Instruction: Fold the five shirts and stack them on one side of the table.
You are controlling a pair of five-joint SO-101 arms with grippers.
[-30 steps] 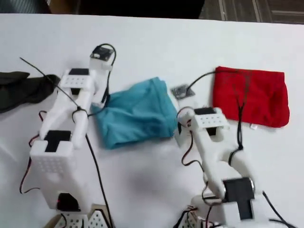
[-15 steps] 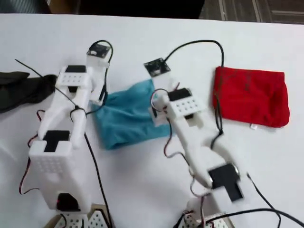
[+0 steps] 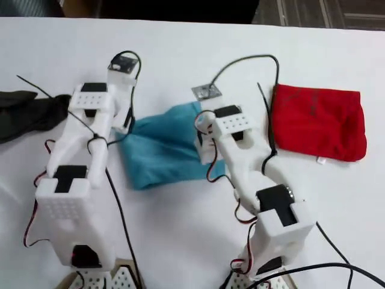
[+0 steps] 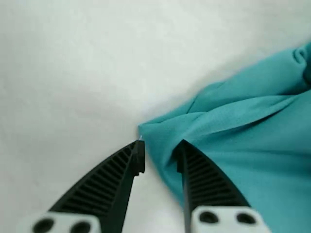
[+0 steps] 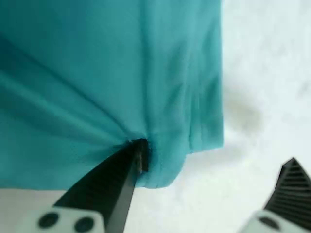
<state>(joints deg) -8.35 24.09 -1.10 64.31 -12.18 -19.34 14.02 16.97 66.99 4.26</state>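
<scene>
White table (image 3: 180, 54) fills the high view, and near its middle lies the teal shirt (image 3: 159, 150), a loosely folded, rumpled rectangle with creases running toward its 10 o'clock corner. The left gripper (image 4: 159, 154) sits at that corner: its dark ribbed fingers (image 4: 119, 174) are only narrowly parted, one tip on the bare table just beside the cloth's edge, the other over the fabric, so the corner's edge lies in the gap and is not clamped. The right gripper (image 5: 216, 165) is at the shirt's 3 o'clock edge with its fingers released and spread wide; one fingertip (image 5: 138, 155) presses into a pucker of teal cloth close to the hem, while the other hangs over bare table beyond the shirt. The left arm (image 3: 78, 168) stretches up from 7 o'clock, the right arm (image 3: 258, 180) from 5 o'clock, both white with black and red cables. At 3 o'clock from the teal shirt, apart from it, a red shirt (image 3: 317, 123) lies folded flat. At 9 o'clock, by the table's edge, a dark garment (image 3: 27, 111) lies crumpled.
</scene>
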